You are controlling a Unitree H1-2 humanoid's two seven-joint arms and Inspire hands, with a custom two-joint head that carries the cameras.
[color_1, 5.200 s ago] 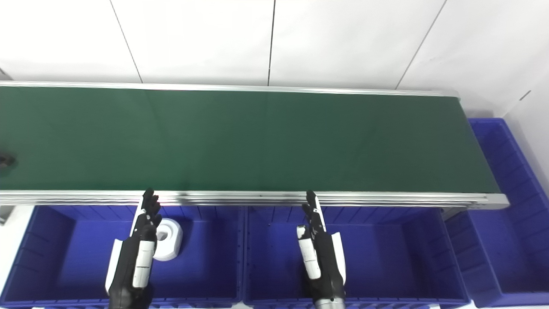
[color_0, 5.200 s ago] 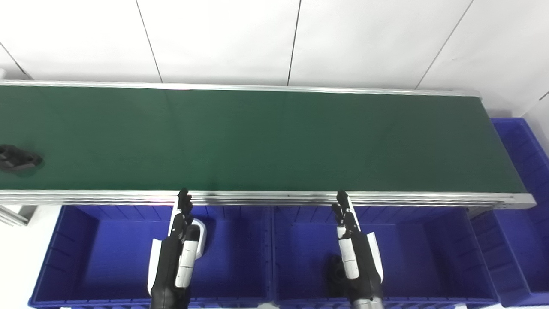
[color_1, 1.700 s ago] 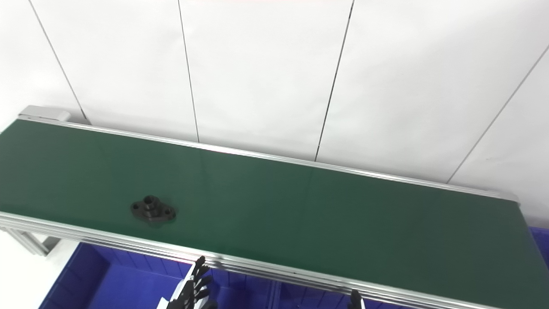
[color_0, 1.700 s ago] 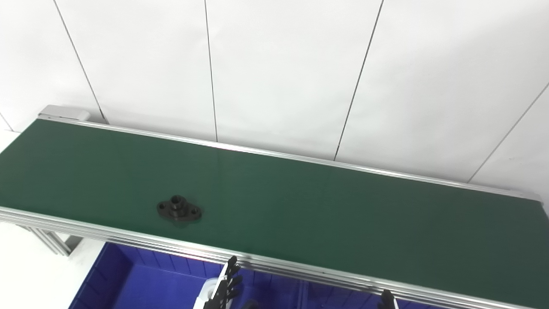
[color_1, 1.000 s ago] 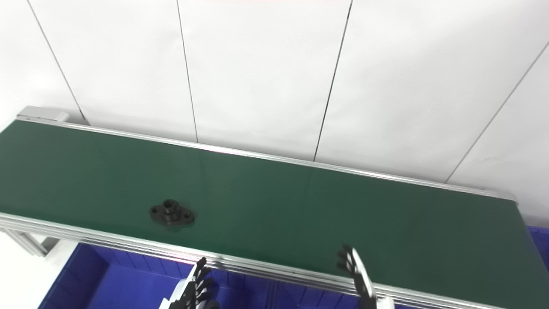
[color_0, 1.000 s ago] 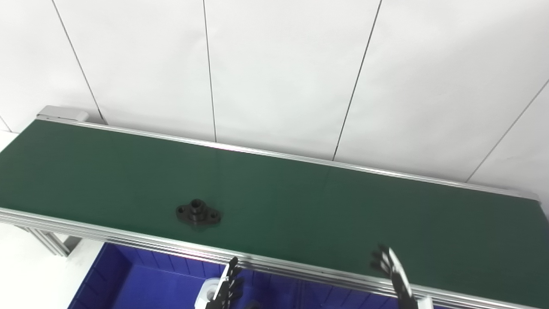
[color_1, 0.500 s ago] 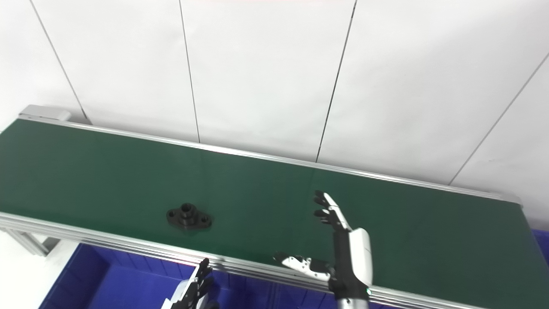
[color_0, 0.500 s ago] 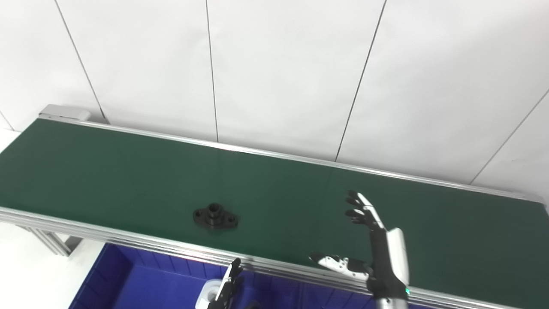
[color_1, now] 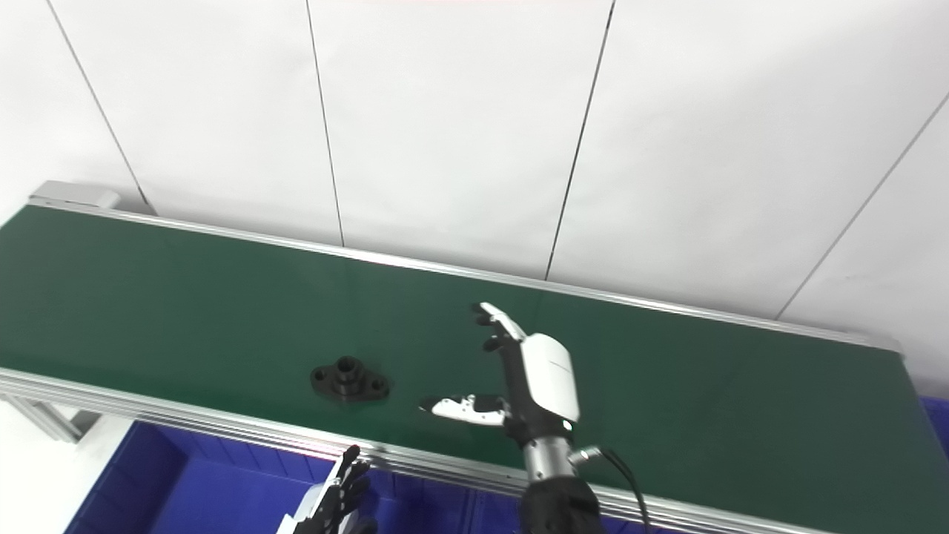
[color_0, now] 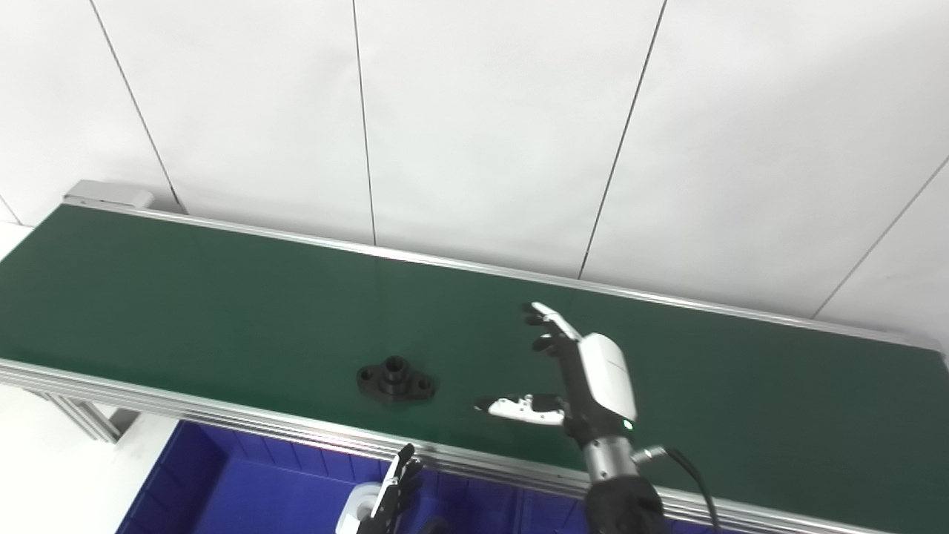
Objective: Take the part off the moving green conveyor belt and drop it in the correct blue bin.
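On the belt: the black part [color_0: 395, 380] lies flat on the green conveyor belt [color_0: 222, 297], near its front rail.
Right robot hand [color_0: 571, 378]: at the part's 3 o'clock, apart from it, over the belt — fingers spread, thumb out toward the part, holding nothing. Likely placed there so the part can come to it.
Left robot hand [color_0: 393, 493]: low at 6 o'clock over a blue bin [color_0: 245, 489]; only fingertips show, so I cannot tell its state — seemingly waiting.
Part's axis: long axis runs roughly 9 to 3 o'clock along the belt; its central boss points up.
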